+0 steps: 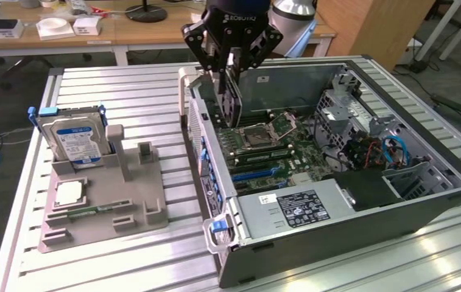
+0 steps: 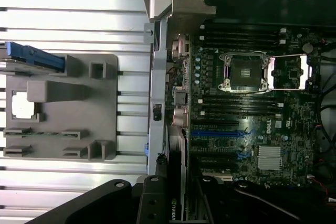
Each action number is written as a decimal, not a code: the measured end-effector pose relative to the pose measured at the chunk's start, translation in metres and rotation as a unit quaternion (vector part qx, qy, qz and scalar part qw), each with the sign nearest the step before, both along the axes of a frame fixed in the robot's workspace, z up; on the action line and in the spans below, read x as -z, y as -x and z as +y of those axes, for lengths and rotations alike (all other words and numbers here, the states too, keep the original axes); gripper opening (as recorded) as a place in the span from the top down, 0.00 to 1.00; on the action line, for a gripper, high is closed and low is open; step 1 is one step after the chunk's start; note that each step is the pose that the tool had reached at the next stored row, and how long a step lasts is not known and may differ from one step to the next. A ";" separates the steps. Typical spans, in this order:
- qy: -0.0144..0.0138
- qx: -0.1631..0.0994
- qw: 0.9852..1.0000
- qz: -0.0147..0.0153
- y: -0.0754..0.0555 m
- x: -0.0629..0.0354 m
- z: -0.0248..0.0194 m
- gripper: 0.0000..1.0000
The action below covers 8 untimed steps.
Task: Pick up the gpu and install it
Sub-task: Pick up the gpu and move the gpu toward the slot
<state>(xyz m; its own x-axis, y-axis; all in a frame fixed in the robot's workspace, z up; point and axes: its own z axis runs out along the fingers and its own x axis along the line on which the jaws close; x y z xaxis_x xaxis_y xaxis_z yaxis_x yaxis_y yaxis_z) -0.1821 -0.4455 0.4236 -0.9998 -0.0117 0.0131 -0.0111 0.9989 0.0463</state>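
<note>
Aluminium slatted table (image 1: 133, 100), wooden desks (image 1: 145, 33), gripper (image 1: 228, 72) holding gpu (image 1: 229, 109)

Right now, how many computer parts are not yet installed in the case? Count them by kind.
Hard drive, standing in the gray holder: 1
CPU, lying on the holder: 1
RAM stick, lying on the holder: 1
GPU, gripped by the gripper over the open computer case: 1
Total: 4

Light: bright, even, from overhead
Glare: white patches on table slats (image 1: 429, 244)
Shadow: case interior (image 1: 366, 185) dim, gpu (image 2: 178, 174) dark
</note>
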 end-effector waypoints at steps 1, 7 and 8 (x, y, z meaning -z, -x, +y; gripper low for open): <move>0.000 0.000 1.000 0.000 -0.001 0.0000 0.0000 0.74; 0.000 0.000 1.000 0.000 -0.005 0.0000 -0.0001 0.74; 0.000 0.000 1.000 0.000 -0.006 0.0000 0.0000 0.74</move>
